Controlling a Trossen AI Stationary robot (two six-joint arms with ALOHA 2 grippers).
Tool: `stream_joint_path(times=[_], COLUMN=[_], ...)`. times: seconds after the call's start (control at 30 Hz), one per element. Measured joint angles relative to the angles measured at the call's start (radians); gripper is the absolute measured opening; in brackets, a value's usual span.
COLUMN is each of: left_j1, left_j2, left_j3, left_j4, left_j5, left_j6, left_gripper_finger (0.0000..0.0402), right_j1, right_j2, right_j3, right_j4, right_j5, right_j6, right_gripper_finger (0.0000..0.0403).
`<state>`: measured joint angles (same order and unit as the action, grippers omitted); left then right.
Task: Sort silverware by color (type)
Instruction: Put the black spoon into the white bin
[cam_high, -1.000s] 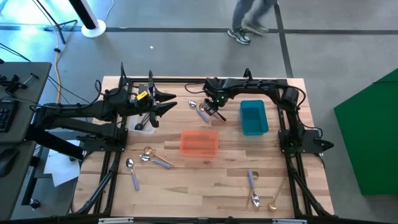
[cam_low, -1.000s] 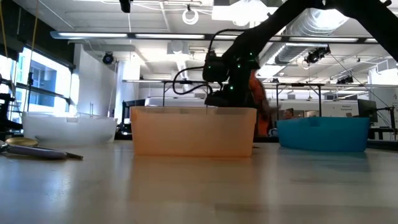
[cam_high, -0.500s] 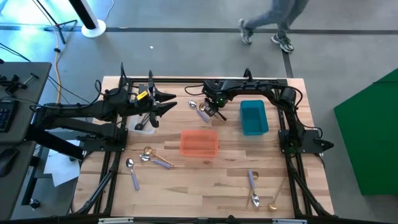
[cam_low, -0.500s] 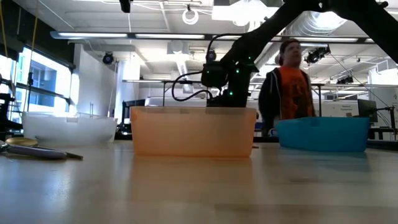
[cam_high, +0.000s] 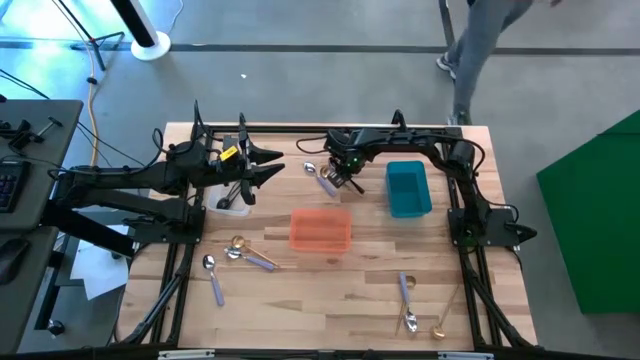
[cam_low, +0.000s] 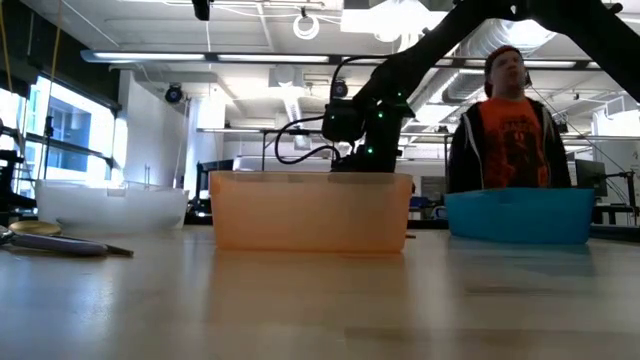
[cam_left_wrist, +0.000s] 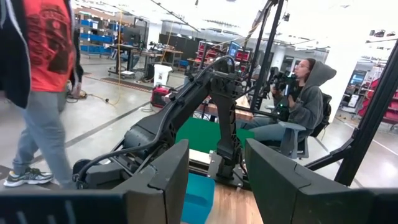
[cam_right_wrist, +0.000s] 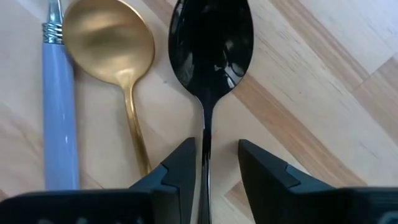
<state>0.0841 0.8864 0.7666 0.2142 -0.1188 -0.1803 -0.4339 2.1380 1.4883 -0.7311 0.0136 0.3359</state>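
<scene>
Near the bench's (cam_high: 330, 290) far edge, a black spoon (cam_right_wrist: 208, 56) lies beside a gold spoon (cam_right_wrist: 112, 43). Lower than a second ago, the right claw (cam_right_wrist: 214, 165) straddles its handle, fingers narrowed but not yet clenched. Over the clear bin (cam_high: 232, 203), the left claw (cam_left_wrist: 214, 180) hangs released.

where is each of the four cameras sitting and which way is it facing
High view: above the table, straight down; both arms, orange bin, teal bin.
Low view: table height, level across; orange bin, teal bin, an arm behind, a person beyond.
Left wrist view: on the left hand, facing across the room; its fingers, the other arm, people.
Right wrist view: on the right hand, facing down; fingers straddle a black spoon beside a gold spoon.
Shared: high and low views both show the bins.
</scene>
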Motion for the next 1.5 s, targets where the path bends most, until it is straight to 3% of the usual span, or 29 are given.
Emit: stream_joint_path(times=[0.2,0.4,0.93,1.23,1.5], left_j1=[0.000,0.000,0.000,0.000,0.000], left_j2=[0.000,0.000,0.000,0.000,0.000], left_j3=[0.000,0.000,0.000,0.000,0.000], left_j4=[0.000,0.000,0.000,0.000,-0.001], left_j5=[0.000,0.000,0.000,0.004,0.004], left_j6=[0.000,0.000,0.000,0.000,0.002], left_gripper_finger=[0.0146,0.0146,0.0146,0.0146,0.0146], right_j1=[0.002,0.003,0.001,0.000,0.034], right_j2=[0.002,0.004,-0.081,-0.277,-0.661], right_j3=[-0.001,-0.001,-0.014,-0.074,-0.484], right_j4=[-0.013,-0.025,-0.082,-0.057,0.241], right_j5=[0.008,-0.009,-0.030,-0.002,-0.052], right_j6=[-0.006,-0.050,-0.078,-0.092,0.055], right_gripper_finger=[0.0085,0.0008,0.0001,0.0001,0.0000])
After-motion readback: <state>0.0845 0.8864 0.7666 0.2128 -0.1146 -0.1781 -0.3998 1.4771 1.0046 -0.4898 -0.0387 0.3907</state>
